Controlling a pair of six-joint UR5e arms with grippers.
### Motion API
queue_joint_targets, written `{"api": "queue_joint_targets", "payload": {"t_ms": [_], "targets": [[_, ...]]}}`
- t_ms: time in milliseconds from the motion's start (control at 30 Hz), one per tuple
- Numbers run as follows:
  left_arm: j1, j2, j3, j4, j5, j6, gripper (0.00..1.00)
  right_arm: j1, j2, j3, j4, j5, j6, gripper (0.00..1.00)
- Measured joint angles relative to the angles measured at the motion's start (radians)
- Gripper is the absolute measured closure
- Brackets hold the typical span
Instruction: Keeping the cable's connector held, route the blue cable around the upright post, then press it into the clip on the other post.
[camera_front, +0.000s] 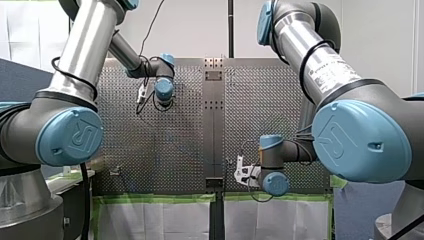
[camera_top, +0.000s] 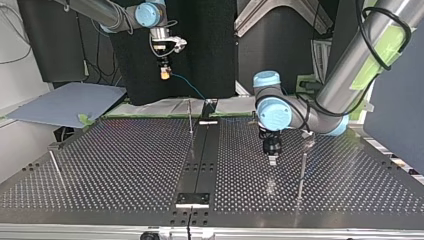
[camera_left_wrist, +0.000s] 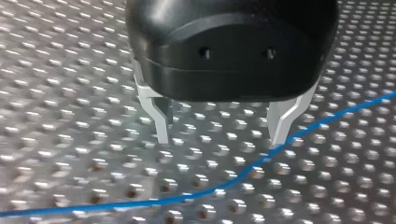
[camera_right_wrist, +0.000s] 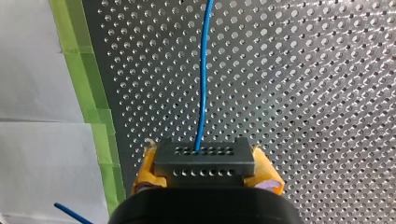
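Note:
In the right wrist view my right gripper is shut, its yellow pads clamped on the dark grey connector. The blue cable runs straight ahead from the connector over the table. In the top view that gripper hangs high at the back left, and the cable slopes down from it. My left gripper stands open just above the table, with the cable lying just ahead of its metal fingers. In the top view it hovers beside a post topped by a clip. A thin upright post stands near the middle.
The perforated table has a dark centre strip. A third short post stands at the top view's left. Green tape and white sheets edge the table on the arms' side. In the front view both grippers are far apart.

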Motion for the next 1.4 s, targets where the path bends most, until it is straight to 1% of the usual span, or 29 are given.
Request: {"api": "queue_joint_targets", "payload": {"t_ms": [133, 267, 367, 500, 667, 767, 933, 1000, 1100, 1200, 1300, 1400], "targets": [[0.007, -0.011, 0.0, 0.004, -0.011, 0.003, 0.01, 0.0, 0.0, 0.0, -0.002, 0.0, 0.0, 1.0], [0.02, -0.014, 0.0, 0.008, 0.006, 0.004, 0.01, 0.0, 0.0, 0.0, -0.002, 0.0, 0.0, 1.0], [0.017, -0.02, 0.0, 0.016, 0.011, 0.005, 0.01, 0.0, 0.0, 0.0, -0.001, 0.0, 0.0, 1.0], [0.004, -0.049, 0.0, 0.02, 0.008, 0.017, 0.01, 0.0, 0.0, 0.0, 0.0, 0.0, 0.0, 1.0], [-0.019, -0.083, 0.0, 0.022, -0.033, 0.055, 0.01, 0.0, 0.0, 0.0, 0.001, 0.0, 0.0, 1.0], [-0.026, -0.087, 0.0, 0.023, -0.066, 0.085, 0.01, 0.0, 0.0, 0.0, 0.001, 0.0, 0.0, 1.0], [-0.032, -0.089, 0.0, 0.026, -0.11, 0.112, 0.01, 0.0, 0.0, 0.0, 0.002, 0.0, 0.0, 1.0], [-0.034, -0.089, 0.0, 0.026, -0.118, 0.12, 0.01, 0.001, 0.0, 0.0, 0.003, 0.0, 0.0, 1.0], [-0.038, -0.099, 0.0, 0.025, -0.12, 0.127, 0.01, 0.001, 0.0, 0.0, 0.003, 0.0, 0.0, 1.0], [-0.049, -0.125, 0.0, 0.023, -0.132, 0.142, 0.01, 0.002, 0.0, 0.0, 0.005, 0.0, 0.0, 1.0], [-0.068, -0.154, 0.0, 0.027, -0.156, 0.159, 0.01, 0.003, 0.0, 0.0, 0.007, 0.0, 0.0, 1.0], [-0.074, -0.182, 0.0, 0.027, -0.176, 0.167, 0.01, 0.003, 0.0, 0.0, 0.007, 0.0, 0.0, 1.0]]}}
